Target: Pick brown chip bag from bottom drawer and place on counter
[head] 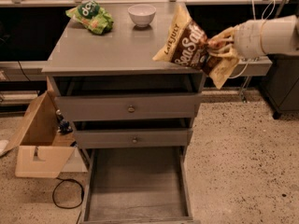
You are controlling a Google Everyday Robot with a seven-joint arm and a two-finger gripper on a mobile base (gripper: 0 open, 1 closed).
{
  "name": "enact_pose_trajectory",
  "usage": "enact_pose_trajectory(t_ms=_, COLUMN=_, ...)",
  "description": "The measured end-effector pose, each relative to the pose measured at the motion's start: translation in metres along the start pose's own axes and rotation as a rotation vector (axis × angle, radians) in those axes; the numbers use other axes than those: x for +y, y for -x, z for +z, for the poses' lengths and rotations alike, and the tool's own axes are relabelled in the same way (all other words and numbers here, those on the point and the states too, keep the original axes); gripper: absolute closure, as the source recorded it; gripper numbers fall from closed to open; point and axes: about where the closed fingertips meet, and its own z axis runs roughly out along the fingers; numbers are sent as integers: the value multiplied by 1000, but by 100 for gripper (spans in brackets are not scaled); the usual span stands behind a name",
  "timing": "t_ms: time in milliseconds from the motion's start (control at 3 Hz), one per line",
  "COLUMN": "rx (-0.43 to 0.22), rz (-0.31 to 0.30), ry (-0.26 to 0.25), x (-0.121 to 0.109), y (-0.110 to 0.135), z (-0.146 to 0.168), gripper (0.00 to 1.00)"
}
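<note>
One gripper [223, 45] sits at 3 o'clock of the counter [112, 50], just outside its right edge, clamped on the tan right end of the brown chip bag [187, 43]. The bag is tilted, and its left end overlaps the counter's right-front corner; contact with the surface cannot be confirmed.

On the counter, a green chip bag [91, 17] lies at 11 o'clock and a white bowl [141, 14] at 12 o'clock, both near the rear edge. The centre and front strip show plain grey surface.

The bottom drawer [135, 190] is pulled out at 6 o'clock, its flat floor exposed. A cardboard box [39, 143] and a looped cable [65, 197] lie at 8 o'clock beside the cabinet. At 4 o'clock there is open speckled floor.
</note>
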Motion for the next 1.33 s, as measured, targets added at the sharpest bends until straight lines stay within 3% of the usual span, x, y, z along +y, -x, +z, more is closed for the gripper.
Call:
enact_pose_trajectory(t_ms=667, rx=-159, rz=-41, ry=-28, x=-74, y=38, z=12, gripper=100)
enact_pose_trajectory(t_ms=1000, rx=-200, rz=-44, ry=-32, x=-90, y=56, z=17, gripper=100)
enact_pose_trajectory(t_ms=1333, rx=-201, rz=-24, ry=-7, x=-94, y=64, z=33, gripper=100)
